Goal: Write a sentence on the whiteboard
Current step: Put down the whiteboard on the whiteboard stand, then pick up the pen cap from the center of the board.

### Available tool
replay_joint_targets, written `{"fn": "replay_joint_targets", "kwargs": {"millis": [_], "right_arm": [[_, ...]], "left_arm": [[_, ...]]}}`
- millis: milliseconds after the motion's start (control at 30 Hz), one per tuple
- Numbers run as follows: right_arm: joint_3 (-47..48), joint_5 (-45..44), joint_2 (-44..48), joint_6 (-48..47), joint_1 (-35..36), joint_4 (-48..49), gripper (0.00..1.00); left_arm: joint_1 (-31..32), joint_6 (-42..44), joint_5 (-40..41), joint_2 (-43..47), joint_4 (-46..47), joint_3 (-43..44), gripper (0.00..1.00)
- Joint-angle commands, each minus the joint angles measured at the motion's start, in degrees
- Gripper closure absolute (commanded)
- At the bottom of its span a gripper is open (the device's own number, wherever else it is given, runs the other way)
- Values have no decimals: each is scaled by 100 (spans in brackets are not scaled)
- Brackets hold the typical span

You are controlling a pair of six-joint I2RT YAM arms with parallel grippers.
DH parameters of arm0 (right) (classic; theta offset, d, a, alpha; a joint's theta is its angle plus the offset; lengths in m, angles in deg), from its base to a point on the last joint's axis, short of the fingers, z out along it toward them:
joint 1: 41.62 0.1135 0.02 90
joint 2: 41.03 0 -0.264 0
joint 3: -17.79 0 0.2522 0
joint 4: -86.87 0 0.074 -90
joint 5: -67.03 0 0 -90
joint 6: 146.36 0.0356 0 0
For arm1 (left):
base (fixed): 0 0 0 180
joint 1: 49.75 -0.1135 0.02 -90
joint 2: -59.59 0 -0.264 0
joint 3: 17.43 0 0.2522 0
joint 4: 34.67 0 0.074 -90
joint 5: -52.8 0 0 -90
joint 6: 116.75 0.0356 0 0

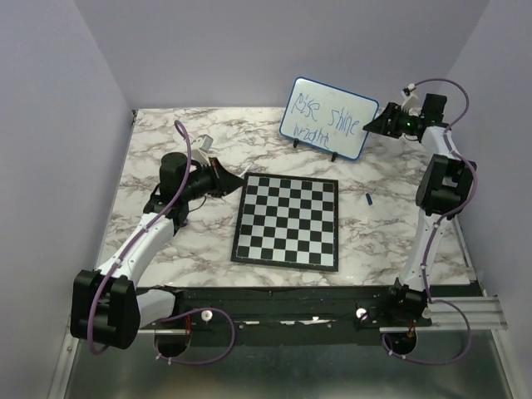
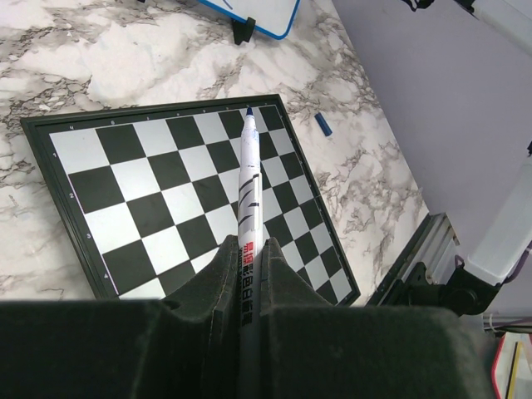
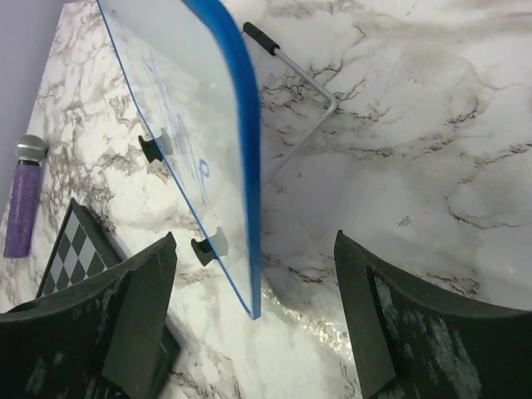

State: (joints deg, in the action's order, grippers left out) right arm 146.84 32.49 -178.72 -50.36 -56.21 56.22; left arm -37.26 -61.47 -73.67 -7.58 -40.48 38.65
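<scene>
The whiteboard [image 1: 328, 118] stands propped at the back right of the marble table, blue-rimmed. The sentence [image 1: 326, 116] is on it in thin blue handwriting, two lines. My right gripper [image 1: 376, 125] is at the board's right edge. In the right wrist view it is open [image 3: 254, 236], its fingers well apart on either side of the board's blue edge [image 3: 243, 125] without touching it. My left gripper [image 1: 228, 179] hovers by the chessboard's left corner, shut on a white marker [image 2: 248, 183] whose blue tip points forward. A corner of the whiteboard [image 2: 264, 18] shows in the left wrist view.
A black-and-white chessboard [image 1: 287, 220] lies in the middle of the table. A small blue marker cap [image 1: 368, 199] rests on the marble to its right, cap [image 2: 322, 125]. The board's wire stand [image 3: 303, 116] juts out behind it. Purple walls close in at the back and sides.
</scene>
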Motion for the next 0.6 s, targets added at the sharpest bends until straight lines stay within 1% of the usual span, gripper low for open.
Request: {"fn": "replay_joint_targets", "kwargs": {"millis": [0,100,133,200,333,400,567], "right_arm": [[-277,-220,716,-389,-123,-174,16],[-445,-264,1050,-573,-123,-333,15],[-550,-273,1121,-826,-123,-385,15],[-665,-299,1358,-942,-123,-570,15],[-1060,-501,1823,-1529,-123,-912,14],[-1367,-589,2130,-1759,-123,-1158,14],[-2114,-537,2790,-2638,-123,-1764,14]], "left_arm": [[25,114,-97,108,-30,197,100],[25,211,-132,187,-161,276,100],[25,229,-141,214,-179,285,100],[25,238,-176,284,-197,276,100],[25,176,-229,389,-57,136,100],[25,62,-238,477,137,-40,100],[69,18,52,609,216,-268,100]]}}
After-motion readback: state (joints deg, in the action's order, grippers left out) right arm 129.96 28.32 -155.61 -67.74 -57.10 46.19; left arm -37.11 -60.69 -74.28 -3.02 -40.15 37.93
